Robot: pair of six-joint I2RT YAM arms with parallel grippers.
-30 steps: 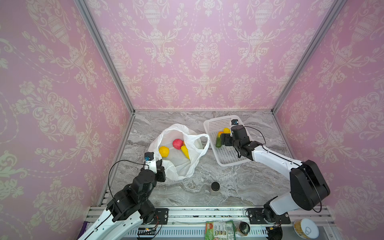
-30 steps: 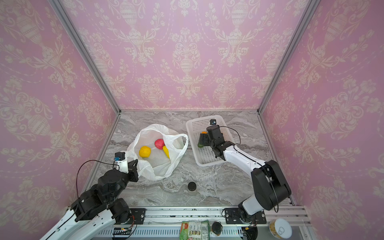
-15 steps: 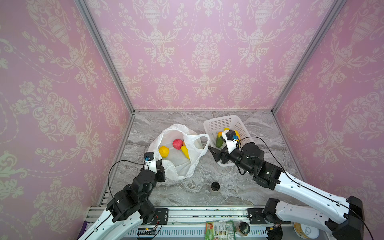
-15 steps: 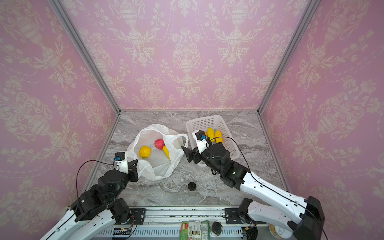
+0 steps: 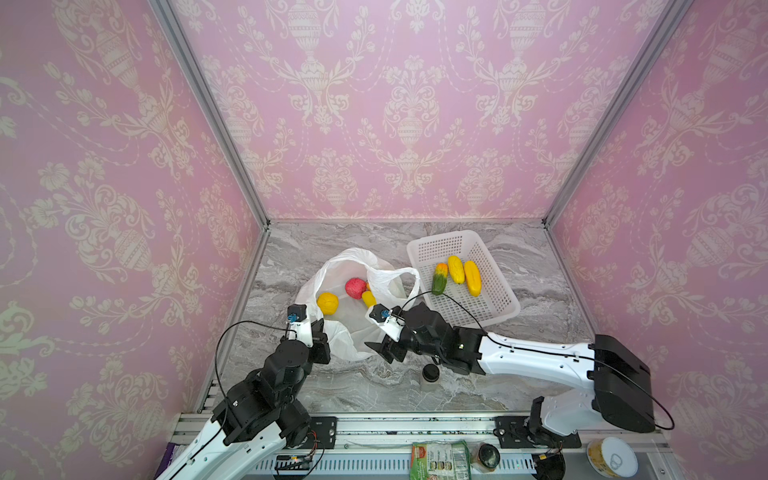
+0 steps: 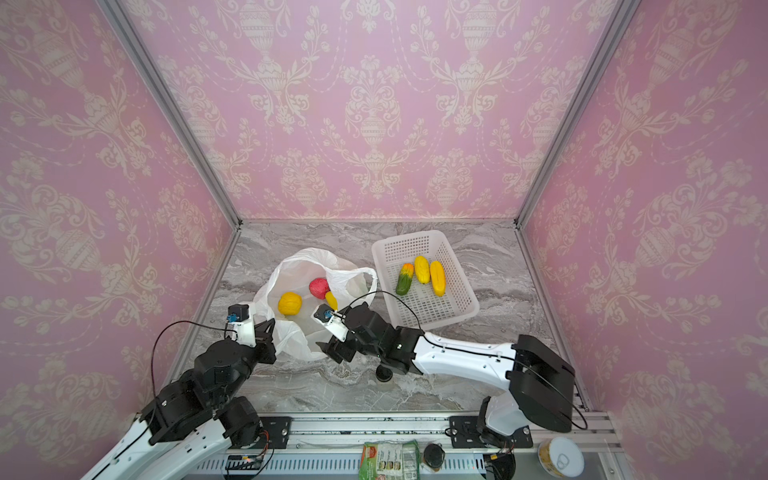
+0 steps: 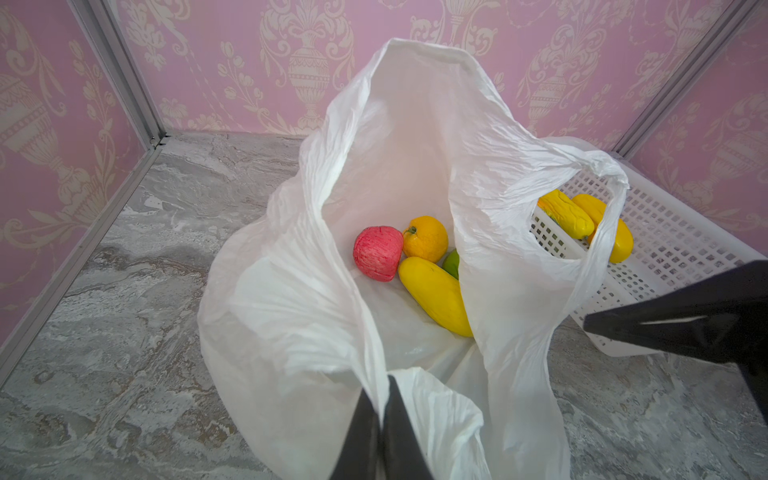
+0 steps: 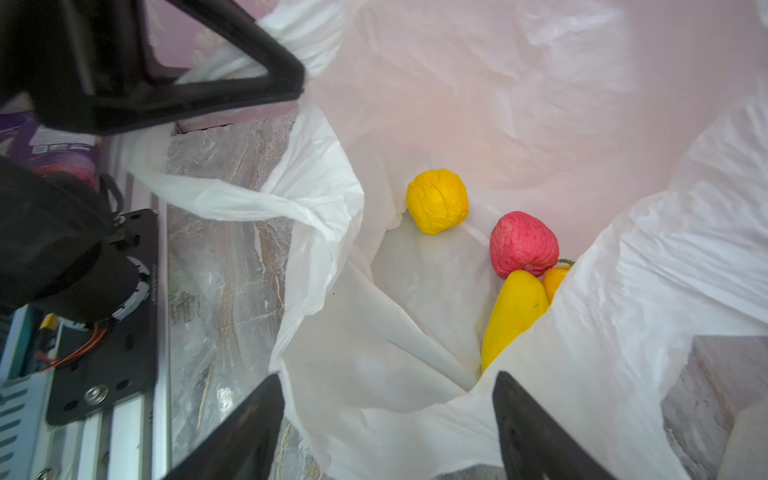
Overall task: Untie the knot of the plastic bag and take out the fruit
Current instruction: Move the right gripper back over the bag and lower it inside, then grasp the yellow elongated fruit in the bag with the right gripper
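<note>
The white plastic bag (image 5: 353,259) (image 6: 307,257) lies on the marble with its mouth gaping; no knot is in view. Inside it lie fruit: a yellow-orange lumpy one (image 5: 327,303) (image 8: 437,201), a pink-red round one (image 5: 355,287) (image 7: 377,253), a long yellow one (image 7: 436,299), an orange (image 7: 426,238) and a bit of green (image 7: 451,262). My left gripper (image 5: 319,332) (image 7: 381,380) is shut on the bag's near-left rim. My right gripper (image 5: 382,351) (image 8: 388,378) is open at the bag's near edge, its fingers astride loose film.
The white basket (image 5: 440,237) at the back right holds a green-and-orange piece (image 5: 439,278) and two yellow ones (image 5: 455,269). A small dark-lidded jar (image 5: 430,372) stands just under my right wrist. Pink walls close three sides; the rail runs along the front.
My right arm has swung from the basket to the bag's near edge, and its jaws have narrowed a little. The left gripper has kept its hold in place.
</note>
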